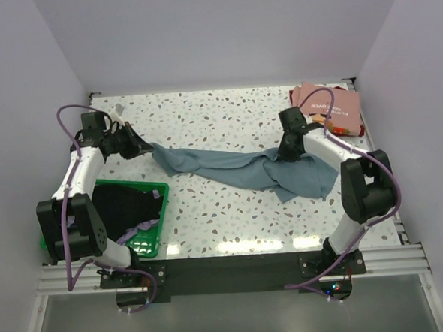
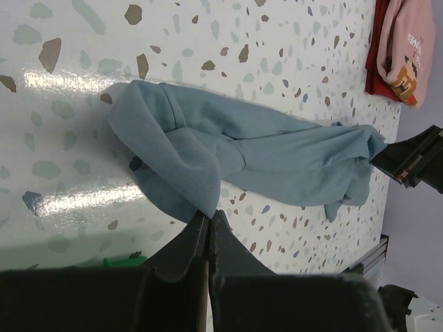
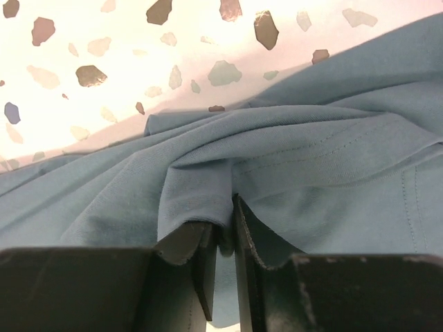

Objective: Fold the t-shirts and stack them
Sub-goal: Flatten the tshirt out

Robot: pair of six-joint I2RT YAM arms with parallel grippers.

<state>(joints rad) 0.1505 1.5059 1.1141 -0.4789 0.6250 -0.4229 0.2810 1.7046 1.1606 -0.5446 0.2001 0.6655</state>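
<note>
The grey-blue t-shirt (image 1: 244, 168) lies stretched and bunched across the middle of the table. My left gripper (image 1: 143, 147) is shut on its left end; in the left wrist view the fingertips (image 2: 209, 216) pinch a fold of the shirt (image 2: 263, 155). My right gripper (image 1: 285, 153) is closing on the shirt's right part; in the right wrist view a fold of the cloth (image 3: 208, 180) lies between the fingers (image 3: 233, 214). A folded pink shirt (image 1: 331, 106) lies on a dark red one (image 1: 353, 122) at the back right. Black (image 1: 126, 206) and lavender (image 1: 139, 231) shirts sit in the basket.
The green mesh basket (image 1: 163, 215) stands at the near left beside the left arm. The pink and dark red stack also shows in the left wrist view (image 2: 405, 48). White walls close in the table on three sides.
</note>
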